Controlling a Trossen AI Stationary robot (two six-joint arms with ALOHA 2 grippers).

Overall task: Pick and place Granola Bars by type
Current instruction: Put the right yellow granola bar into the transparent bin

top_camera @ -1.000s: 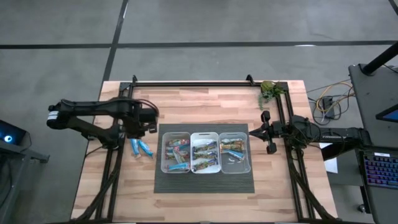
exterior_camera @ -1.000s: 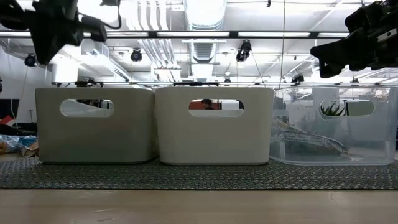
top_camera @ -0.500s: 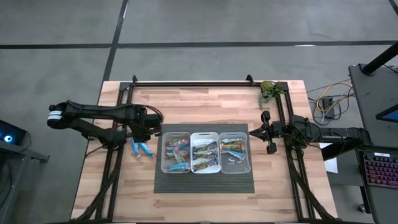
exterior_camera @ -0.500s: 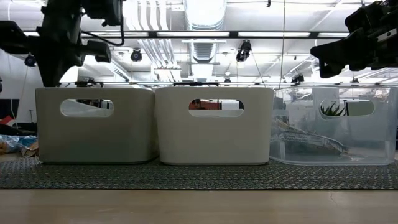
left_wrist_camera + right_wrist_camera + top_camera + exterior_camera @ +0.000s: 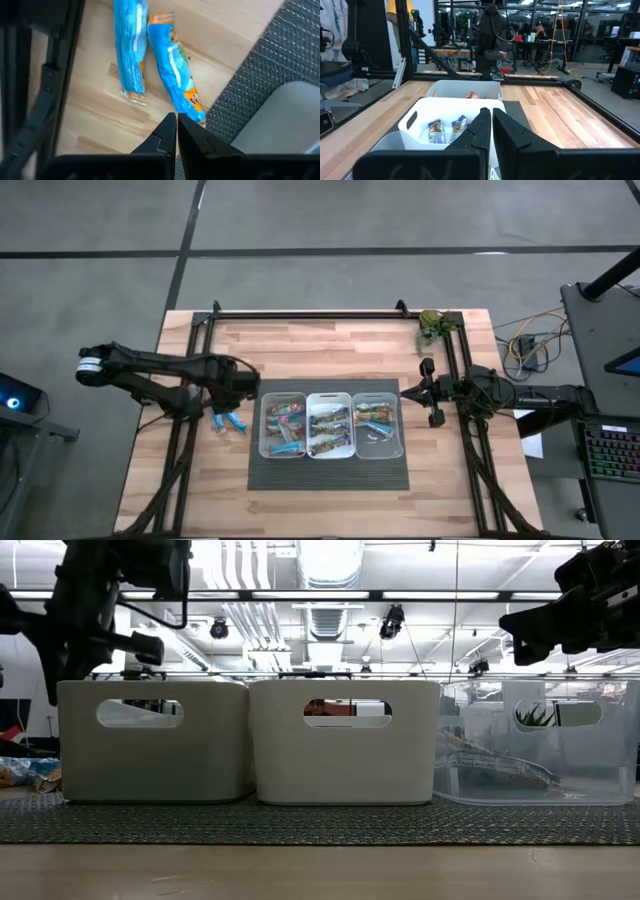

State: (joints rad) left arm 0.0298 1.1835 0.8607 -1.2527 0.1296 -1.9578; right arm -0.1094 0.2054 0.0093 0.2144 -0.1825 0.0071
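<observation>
The left arm is swinging in over the bench (image 5: 330, 340) and coming down: a second ago its wrist was sitting higher and farther back, and now the left pincer (image 5: 177, 125) is hanging pressed shut, holding nothing, right above the two blue Granola Bars (image 5: 170, 75) lying side by side on the bare wood just beside the dark mat (image 5: 330, 478). From overhead the same pair of bars is showing just off the left bin (image 5: 284, 426), with the pincer near them. That bin and the middle bin (image 5: 329, 424) are already holding a jumble of bars, while the right bin (image 5: 377, 426) is holding several too. The right pincer (image 5: 405, 391) is not moving at all; it is waiting, closed tight and empty, beside the right bin. I reckon the left arm is lining up for the loose blue bars, and its closed fingers will need to part first.
</observation>
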